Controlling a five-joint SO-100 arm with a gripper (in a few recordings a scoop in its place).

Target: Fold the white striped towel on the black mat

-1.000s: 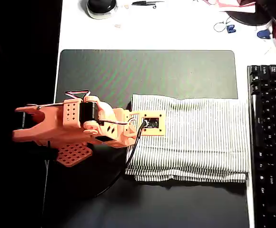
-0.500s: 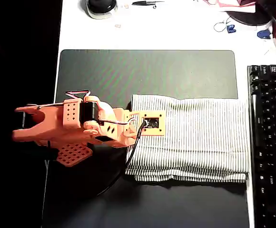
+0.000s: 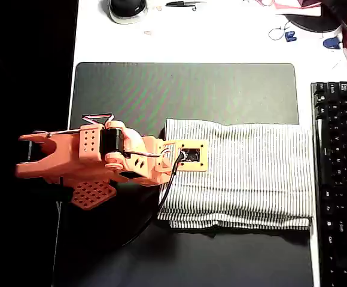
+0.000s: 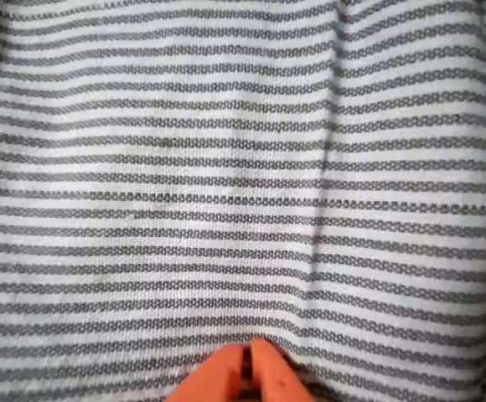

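The white striped towel [image 4: 226,167] was woven cloth, coarse-grained and matt, with grey pinstripes. The black mat [image 3: 185,89] looked smooth and matt. The arm [image 3: 90,158] was matt orange plastic. At three o'clock, the keyboard [image 3: 339,179] was black plastic.

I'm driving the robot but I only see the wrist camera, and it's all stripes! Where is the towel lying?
Observer: The white striped towel lies folded on the black mat, toward the mat's right side in the overhead view.
Operator: Is anything next to it?
Observer: Yes, a black keyboard sits just right of the towel, off the mat.
Operator: Where's my arm?
Observer: The orange arm reaches in from the left, its wrist over the towel's left edge.
Operator: Is the gripper holding the towel?
Observer: In your wrist view the gripper has its tips together against the cloth; I cannot tell whether fabric is pinched between them.
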